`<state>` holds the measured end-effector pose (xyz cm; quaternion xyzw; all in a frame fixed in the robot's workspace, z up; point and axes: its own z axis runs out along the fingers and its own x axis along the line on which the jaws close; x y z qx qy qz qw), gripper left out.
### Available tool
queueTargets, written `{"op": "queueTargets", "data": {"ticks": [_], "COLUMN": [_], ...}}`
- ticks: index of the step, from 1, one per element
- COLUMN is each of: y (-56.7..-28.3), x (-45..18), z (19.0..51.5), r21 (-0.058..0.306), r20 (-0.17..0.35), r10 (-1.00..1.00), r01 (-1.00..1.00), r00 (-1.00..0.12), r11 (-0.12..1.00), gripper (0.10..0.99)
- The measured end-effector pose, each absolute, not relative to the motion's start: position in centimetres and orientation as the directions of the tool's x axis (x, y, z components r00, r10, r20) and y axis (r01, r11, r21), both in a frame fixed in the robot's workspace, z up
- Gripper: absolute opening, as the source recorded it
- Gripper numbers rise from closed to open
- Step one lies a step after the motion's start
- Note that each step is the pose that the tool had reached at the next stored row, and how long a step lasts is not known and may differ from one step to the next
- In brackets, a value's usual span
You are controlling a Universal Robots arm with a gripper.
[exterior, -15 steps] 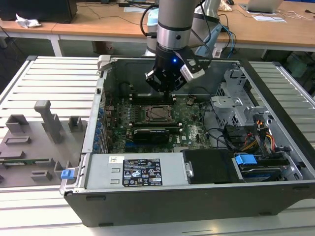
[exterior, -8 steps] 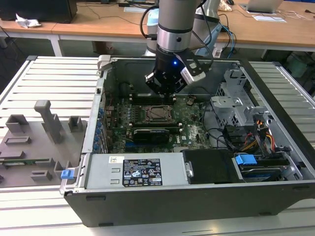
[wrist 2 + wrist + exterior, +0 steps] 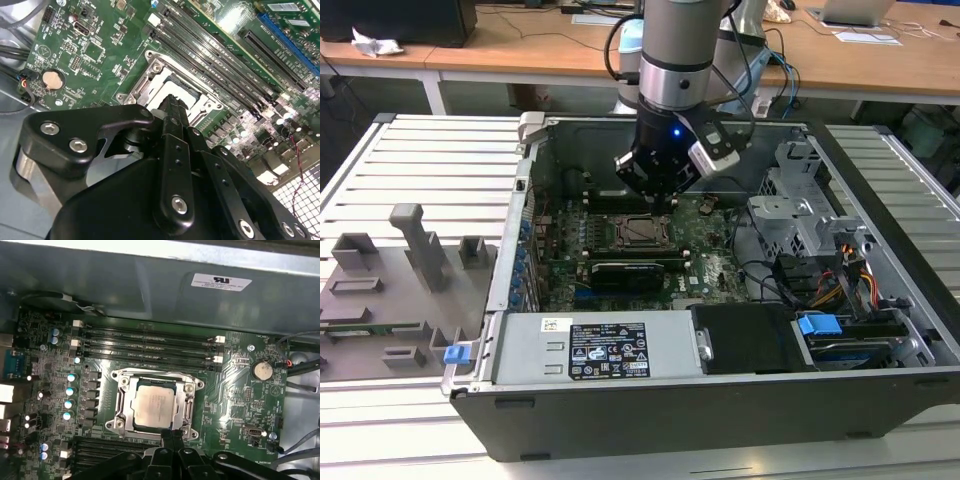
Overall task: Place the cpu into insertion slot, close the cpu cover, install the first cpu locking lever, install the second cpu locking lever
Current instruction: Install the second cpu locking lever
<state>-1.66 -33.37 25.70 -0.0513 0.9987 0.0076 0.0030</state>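
Observation:
The cpu [image 3: 154, 407] lies flat in the insertion slot [image 3: 645, 232] on the green motherboard [image 3: 235, 405], its silvery-tan top showing. The cpu cover [image 3: 189, 410] is down around it as a metal frame. In both wrist views my gripper [image 3: 172, 434] is shut with nothing between its fingers, and its tip rests at the socket's edge. The second wrist view has the black fingers [image 3: 172, 117] in front of the insertion slot [image 3: 165, 75], hiding part of it. From the exterior view, my gripper [image 3: 660, 197] hangs just above the socket inside the open computer case.
Long memory slots [image 3: 150, 342] run beside the socket, and a coin battery [image 3: 261, 370] sits on the board. A black card [image 3: 630, 270], power supply [image 3: 605, 350], drive cage [image 3: 800, 210] and cables [image 3: 770, 275] crowd the case. Grey fixtures [image 3: 415, 245] stand on the exterior view's left.

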Motion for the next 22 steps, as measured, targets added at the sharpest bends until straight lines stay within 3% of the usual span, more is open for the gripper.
{"op": "queueTargets", "data": {"ticks": [22], "y": [-35.9], "x": [-1.7], "z": [25.9], "r21": [0.037], "r20": [0.003], "r10": [-0.102], "r01": [-0.102], "r00": [-0.995], "r11": [0.994], "gripper": [0.106]}}
